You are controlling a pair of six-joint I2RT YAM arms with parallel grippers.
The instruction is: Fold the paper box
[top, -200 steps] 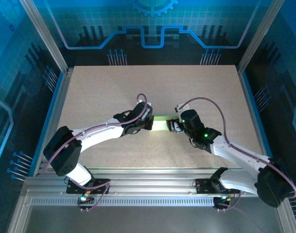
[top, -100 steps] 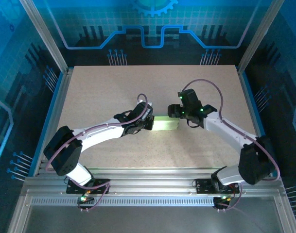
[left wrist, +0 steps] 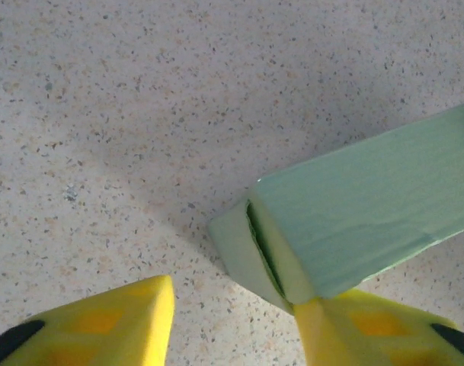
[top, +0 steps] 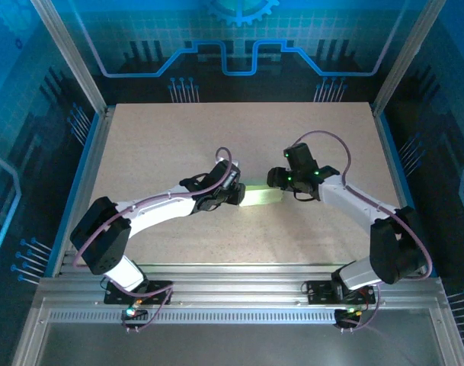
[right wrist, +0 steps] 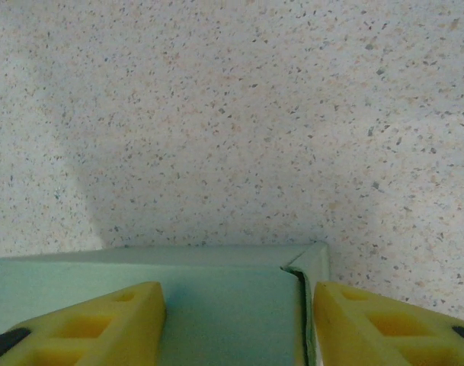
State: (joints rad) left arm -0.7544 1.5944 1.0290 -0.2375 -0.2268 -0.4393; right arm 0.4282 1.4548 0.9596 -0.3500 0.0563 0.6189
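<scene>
1. Lately our right gripper (top: 275, 178) swung to the upper right of the paper box (top: 262, 197), mid-frame; our left gripper (top: 238, 195) released it.
2. Both claws stand parted, empty.
3. We should tuck its gaping end flap (left wrist: 243, 252) squarely.

paper box (top: 260, 196): pale green, plain; darker green line at the seam beside the left end effector (left wrist: 233, 297)
bench (top: 178, 137): beige, fine dark and orange speckle
left end effector fingers (left wrist: 102, 324): yellow, black at the base
right end effector (right wrist: 238, 293) fingers (right wrist: 94, 324): yellow, black at the base
arms (top: 155, 210): white shells, black joints
cables (top: 323, 141): purple
backdrop (top: 232, 46): blue, circuit-line pattern
</scene>
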